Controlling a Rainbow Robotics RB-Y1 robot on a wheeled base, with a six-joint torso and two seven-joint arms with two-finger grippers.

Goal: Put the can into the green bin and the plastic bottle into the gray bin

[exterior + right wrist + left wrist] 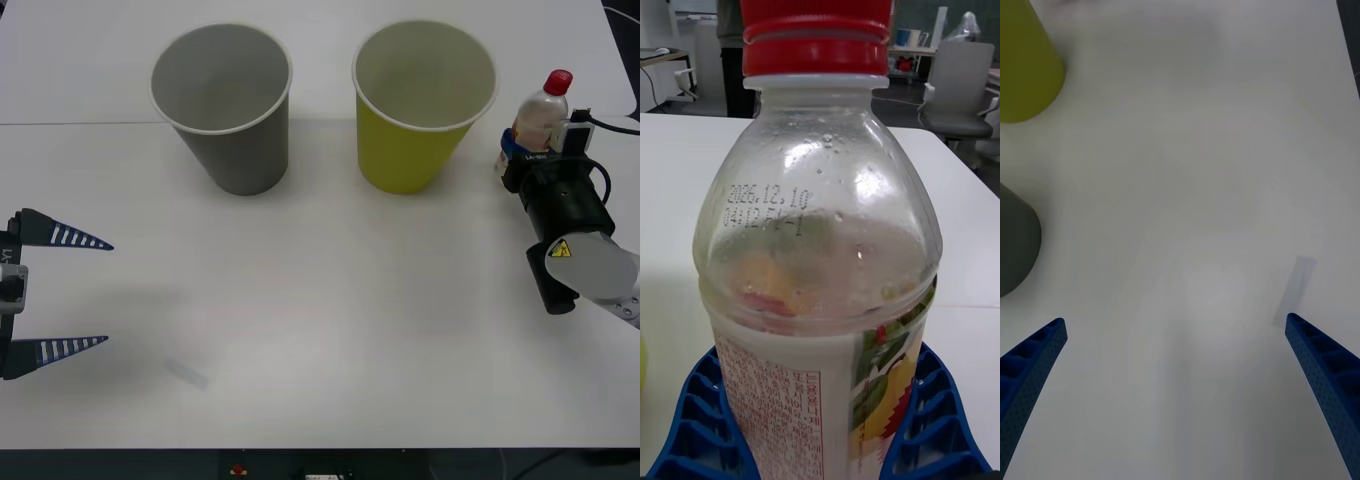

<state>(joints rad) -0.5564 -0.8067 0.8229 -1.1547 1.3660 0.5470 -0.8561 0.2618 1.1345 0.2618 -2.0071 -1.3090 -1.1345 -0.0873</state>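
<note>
The plastic bottle [540, 112], clear with a red cap, is held upright over the table's far right, just right of the green bin [405, 155]. My right gripper [520, 155] is shut on the plastic bottle [820, 247], its blue fingers [696, 427] pressed against both sides of the label. The gray bin [240, 160] stands left of the green one, and both are upright and open. My left gripper [105, 293] hovers open over the table's left side with nothing in it [1176, 322]; beyond it stand the green bin [1022, 67] and the gray bin [1015, 240]. The can is out of view.
A faint strip of tape [187, 372] lies on the white table in front of my left gripper. A black cable [615, 125] runs off the right arm. The table's front edge [320, 448] is near. An office chair [959, 90] stands beyond the table.
</note>
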